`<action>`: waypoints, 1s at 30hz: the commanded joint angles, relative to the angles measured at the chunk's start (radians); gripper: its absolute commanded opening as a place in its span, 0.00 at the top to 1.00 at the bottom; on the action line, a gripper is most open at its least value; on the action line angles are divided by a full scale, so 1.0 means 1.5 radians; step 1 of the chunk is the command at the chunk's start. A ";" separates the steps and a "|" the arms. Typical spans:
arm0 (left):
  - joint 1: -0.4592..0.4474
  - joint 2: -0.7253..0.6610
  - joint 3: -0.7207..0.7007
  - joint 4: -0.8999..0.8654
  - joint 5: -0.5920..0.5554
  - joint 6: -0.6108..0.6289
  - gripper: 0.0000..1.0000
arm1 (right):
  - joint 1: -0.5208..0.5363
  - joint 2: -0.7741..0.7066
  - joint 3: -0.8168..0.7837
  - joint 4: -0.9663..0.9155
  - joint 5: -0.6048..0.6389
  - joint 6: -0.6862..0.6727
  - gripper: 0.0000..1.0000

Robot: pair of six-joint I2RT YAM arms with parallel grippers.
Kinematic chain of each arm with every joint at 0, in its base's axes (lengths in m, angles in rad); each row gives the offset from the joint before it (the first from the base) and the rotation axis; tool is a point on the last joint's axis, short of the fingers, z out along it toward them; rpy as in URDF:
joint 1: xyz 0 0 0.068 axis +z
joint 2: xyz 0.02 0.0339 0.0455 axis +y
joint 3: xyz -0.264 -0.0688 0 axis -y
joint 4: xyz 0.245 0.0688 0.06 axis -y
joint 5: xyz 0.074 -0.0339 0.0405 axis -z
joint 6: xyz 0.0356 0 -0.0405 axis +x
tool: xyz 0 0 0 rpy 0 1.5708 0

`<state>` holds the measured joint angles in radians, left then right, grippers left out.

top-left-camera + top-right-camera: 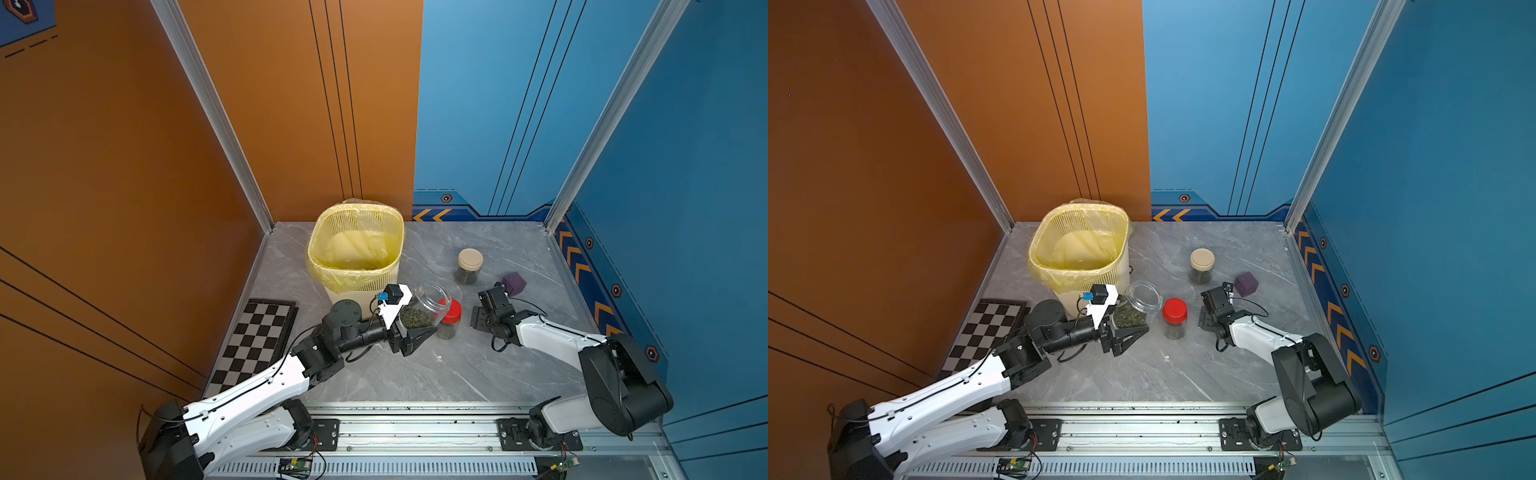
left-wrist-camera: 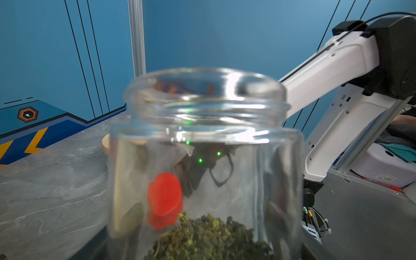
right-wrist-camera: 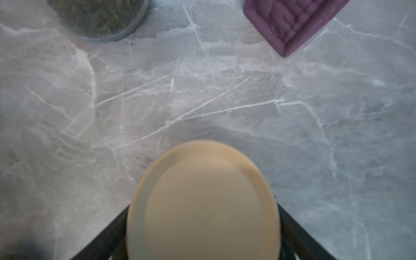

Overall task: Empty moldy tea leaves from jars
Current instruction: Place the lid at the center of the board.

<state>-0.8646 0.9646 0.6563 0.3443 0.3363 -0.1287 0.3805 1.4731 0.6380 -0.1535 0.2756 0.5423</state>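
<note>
Clamped wide around the base of an open jar (image 1: pixel 424 308): the left end effector (image 1: pixel 415 326), lower centre of the frame in both top views. Lidless and tilted, mouth toward the upper right of the frame, raised off the grey marbled surface (image 1: pixel 415 374), just beside the lower right corner of the bin (image 1: pixel 361 286) and outside its rim. Inside the glass, a clump of dark green tea leaves (image 1: pixel 415 317) heaped at the base end; same clump close up through the glass in the left wrist view (image 2: pixel 209 238).

Just right of the raised jar, upright on the surface: a red-lidded jar (image 1: pixel 454 312), closed, dark leaves at its bottom. Farther toward the upper right, well apart from both: a beige-lidded jar (image 1: pixel 469 266), closed and upright, dark leaves inside as well.

Right of centre: the right end effector (image 3: pixel 203 206), pointed down at the surface and closed on a round beige lid (image 3: pixel 202 216), a black finger (image 3: pixel 297 231) against each side of it in the right wrist view; lid hidden beneath the wrist in both top views. Near that wrist, toward the right edge of the frame: a purple cube (image 1: pixel 514 283).

Upper centre of the surface: the cream slatted bin again, lined with a yellow bag (image 1: pixel 353 249). Lower left of the frame: a chessboard (image 1: pixel 257 332), lying flat at the surface's edge.
</note>
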 commanded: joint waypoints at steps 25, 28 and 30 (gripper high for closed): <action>-0.043 -0.118 0.047 -0.125 -0.132 0.014 0.52 | -0.016 -0.130 0.033 -0.089 -0.072 0.005 0.00; -0.042 -0.120 0.066 -0.157 -0.153 0.018 0.52 | -0.025 -0.175 0.046 -0.129 -0.081 -0.009 0.00; -0.041 -0.119 0.077 -0.167 -0.163 0.022 0.52 | -0.034 -0.204 0.054 -0.151 -0.096 -0.017 0.00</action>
<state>-0.9222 0.8116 0.7021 0.0731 0.1406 -0.1184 0.3435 1.2137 0.6857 -0.2798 0.1738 0.5453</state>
